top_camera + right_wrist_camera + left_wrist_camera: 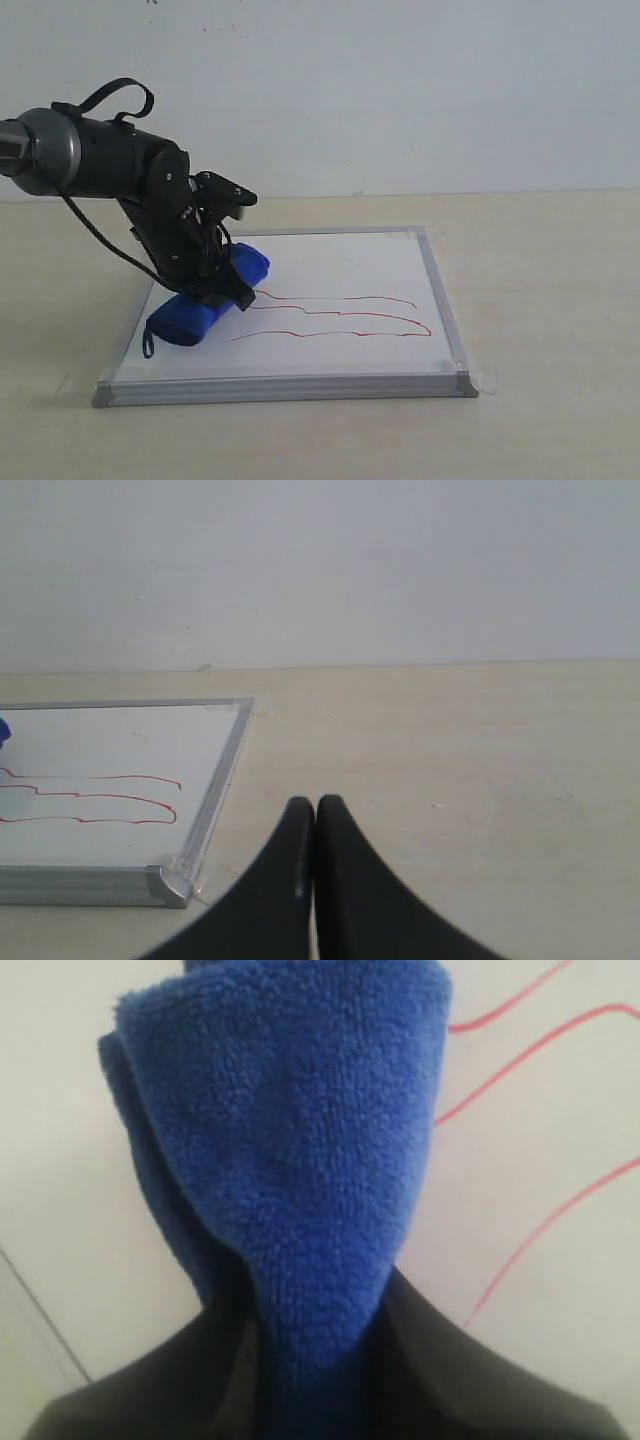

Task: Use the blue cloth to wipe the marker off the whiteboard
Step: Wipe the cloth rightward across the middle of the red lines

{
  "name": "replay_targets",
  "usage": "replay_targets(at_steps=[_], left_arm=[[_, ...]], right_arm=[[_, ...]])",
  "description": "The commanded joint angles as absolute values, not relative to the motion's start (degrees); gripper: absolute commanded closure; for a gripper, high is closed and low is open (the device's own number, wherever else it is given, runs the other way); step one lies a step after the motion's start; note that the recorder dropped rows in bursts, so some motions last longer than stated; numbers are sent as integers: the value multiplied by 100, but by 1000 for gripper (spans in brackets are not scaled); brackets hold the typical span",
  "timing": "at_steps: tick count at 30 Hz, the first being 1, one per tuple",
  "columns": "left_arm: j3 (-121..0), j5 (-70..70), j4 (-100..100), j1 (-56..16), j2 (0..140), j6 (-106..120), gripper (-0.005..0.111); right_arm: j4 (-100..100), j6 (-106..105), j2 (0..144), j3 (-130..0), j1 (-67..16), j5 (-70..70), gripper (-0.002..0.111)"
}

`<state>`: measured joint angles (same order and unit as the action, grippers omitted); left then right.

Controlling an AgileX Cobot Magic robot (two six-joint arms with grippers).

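Marker lines began just beside the left fingers, which were clenched on the middle of the blue cloth lying on the whiteboard. The right fingers were pressed together, empty, well apart from the cloth. Dragged sideways, the loose bundle could roll or slip from the pinch, and the unheld board might slide on the table.
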<state>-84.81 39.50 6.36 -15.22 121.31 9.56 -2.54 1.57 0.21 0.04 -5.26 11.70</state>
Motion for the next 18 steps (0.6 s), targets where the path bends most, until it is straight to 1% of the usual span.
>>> replay_targets(at_steps=[1, 3, 5, 6, 8, 16, 18], left_arm=[[-8765, 3675, 774, -1527, 12393, 842, 103], [-9059, 3748, 1255, -1527, 12582, 806, 103], [-9491, 4297, 1673, -1517, 12856, 372, 103], [-9767, 4748, 1700, -1517, 13044, 372, 103], [-9965, 5103, 1630, -1611, 13224, 801, 103], [-9900, 5391, -173, -1933, 13201, 2235, 103], [-9783, 5391, -371, -2007, 13201, 2460, 103]], right_arm=[[-243, 134, 0, 0, -514, 1139, 108], [-243, 134, 0, 0, -514, 1139, 108], [-243, 134, 0, 0, -514, 1139, 108], [-243, 134, 0, 0, -514, 1139, 108], [-243, 134, 0, 0, -514, 1139, 108], [-243, 134, 0, 0, -514, 1139, 108], [-243, 134, 0, 0, -514, 1139, 108]])
